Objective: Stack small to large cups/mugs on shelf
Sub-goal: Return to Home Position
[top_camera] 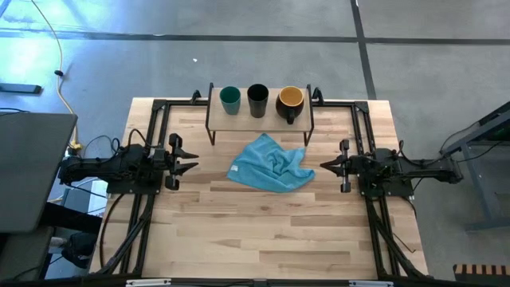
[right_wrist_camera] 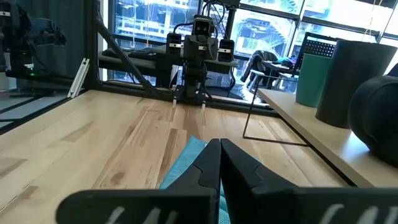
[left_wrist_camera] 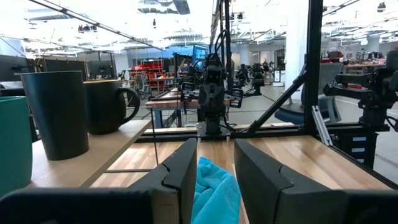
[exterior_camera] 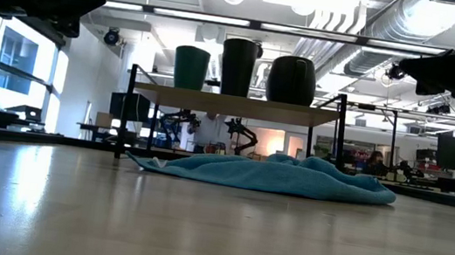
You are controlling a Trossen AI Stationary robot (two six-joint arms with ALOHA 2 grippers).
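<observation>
Three cups stand upright in a row on the small wooden shelf (top_camera: 259, 119) at the table's far side: a teal cup (top_camera: 230, 99) on the left, a black cup (top_camera: 257, 99) in the middle, and a dark mug with yellow-orange inside (top_camera: 291, 102) on the right. They also show in the low view: the teal cup (exterior_camera: 190, 67), the black cup (exterior_camera: 238, 66), the mug (exterior_camera: 292, 80). My left gripper (top_camera: 190, 159) is open at the table's left, above the table. My right gripper (top_camera: 325, 166) is shut at the table's right. Both are empty.
A crumpled light-blue cloth (top_camera: 269, 164) lies on the table in front of the shelf, between the two grippers. Black metal frame rails (top_camera: 151, 127) run along the table's left and right sides.
</observation>
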